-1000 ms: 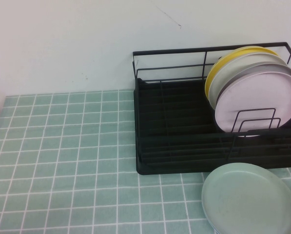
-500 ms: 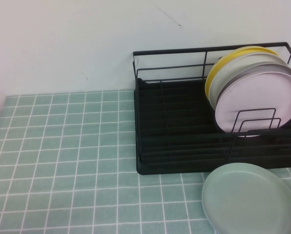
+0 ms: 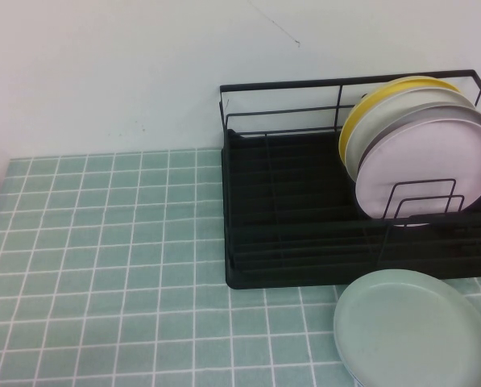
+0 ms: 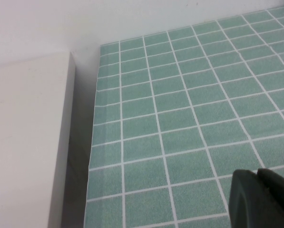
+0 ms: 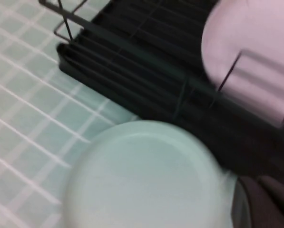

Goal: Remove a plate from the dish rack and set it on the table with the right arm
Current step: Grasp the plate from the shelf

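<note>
The right gripper (image 5: pixel 263 202), fingers closed and empty, is hovering over the counter's (image 3: pixel 103 242) near-right corner, the pink plate (image 3: pixel 425 165) standing upright in the dish rack (image 3: pixel 288 201) beyond; the left gripper (image 4: pixel 263 199), parked at the counter's left edge, is showing fingers pressed together.

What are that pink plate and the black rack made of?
The pink plate looks like matte plastic or melamine: even colour, no glare, though ceramic is possible. The dish rack seems to be black-coated metal wire: thin straight rods, with a tray base that may be plastic.

Bright, even light; blurred right wrist view, soft shadows.
</note>
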